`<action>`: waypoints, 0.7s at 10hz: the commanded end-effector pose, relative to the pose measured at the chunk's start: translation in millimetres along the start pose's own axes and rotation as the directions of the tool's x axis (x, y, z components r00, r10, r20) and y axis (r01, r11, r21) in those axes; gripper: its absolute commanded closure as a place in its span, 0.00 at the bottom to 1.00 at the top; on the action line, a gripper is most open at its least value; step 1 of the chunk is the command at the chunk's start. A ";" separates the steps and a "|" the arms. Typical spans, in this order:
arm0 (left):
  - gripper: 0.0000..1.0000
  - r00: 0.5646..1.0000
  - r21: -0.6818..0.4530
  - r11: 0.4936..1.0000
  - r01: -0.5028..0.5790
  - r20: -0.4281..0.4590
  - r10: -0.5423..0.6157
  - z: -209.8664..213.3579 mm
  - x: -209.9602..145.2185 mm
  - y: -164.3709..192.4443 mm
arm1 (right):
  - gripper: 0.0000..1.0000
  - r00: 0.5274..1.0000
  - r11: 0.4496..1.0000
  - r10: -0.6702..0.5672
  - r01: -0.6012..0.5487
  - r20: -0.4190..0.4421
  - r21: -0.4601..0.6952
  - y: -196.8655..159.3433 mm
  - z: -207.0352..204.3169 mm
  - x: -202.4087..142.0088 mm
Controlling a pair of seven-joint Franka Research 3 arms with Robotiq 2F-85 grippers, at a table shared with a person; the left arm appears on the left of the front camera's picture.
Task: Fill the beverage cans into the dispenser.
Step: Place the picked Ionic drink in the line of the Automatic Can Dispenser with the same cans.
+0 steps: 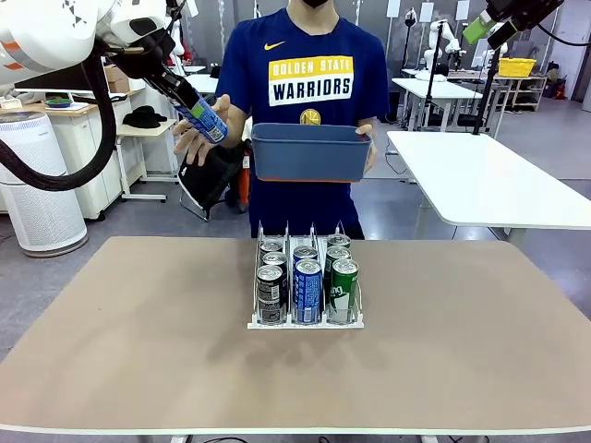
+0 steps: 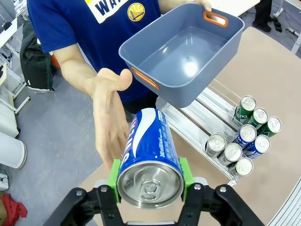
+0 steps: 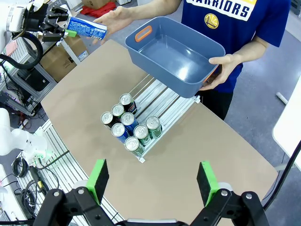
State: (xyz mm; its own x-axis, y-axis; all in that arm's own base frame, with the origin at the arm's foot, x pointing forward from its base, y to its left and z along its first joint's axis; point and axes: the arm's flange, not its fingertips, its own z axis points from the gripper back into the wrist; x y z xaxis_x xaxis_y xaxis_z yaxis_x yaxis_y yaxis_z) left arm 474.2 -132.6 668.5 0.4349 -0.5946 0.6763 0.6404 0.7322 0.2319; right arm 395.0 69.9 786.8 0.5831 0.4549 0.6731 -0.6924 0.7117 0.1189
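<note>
My left end effector is clamped on a blue can, its green pads pressing either side of the can near its silver top. In the front view this end effector holds the blue can tilted, high above the worktop and left of the person. The person's open hand lies just beside the can; I cannot tell whether it touches it.

The person's other hand grips one end of a blue-grey bin, held in the air over the far edge of the worktop, above the back of the dispenser. The bin has orange handle openings.

The dispenser stands at the middle of the worktop, its clear dividers forming three lanes. The lanes hold cans lined up toward the front: black ones on the left, blue in the middle, green on the right. From above they show silver tops.

My right end effector hangs high above the worktop with its jaws spread wide, gripping nothing. In the front view it sits at the upper right.
</note>
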 end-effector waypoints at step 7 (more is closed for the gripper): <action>0.42 0.999 0.001 1.000 -0.025 -0.022 0.025 1.2 1.4 -3.9 | 0.00 1.000 1.000 0.001 -0.001 -0.001 0.006 2.0 -0.2 -3.2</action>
State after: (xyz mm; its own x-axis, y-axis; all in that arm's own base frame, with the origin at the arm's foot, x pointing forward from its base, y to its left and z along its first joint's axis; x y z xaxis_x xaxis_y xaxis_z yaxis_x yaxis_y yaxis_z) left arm 474.0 -134.7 666.7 0.4450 -0.5915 0.6724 0.6407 0.7348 0.2224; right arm 395.0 69.9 786.8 0.5831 0.4549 0.6731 -0.6924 0.7117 0.1189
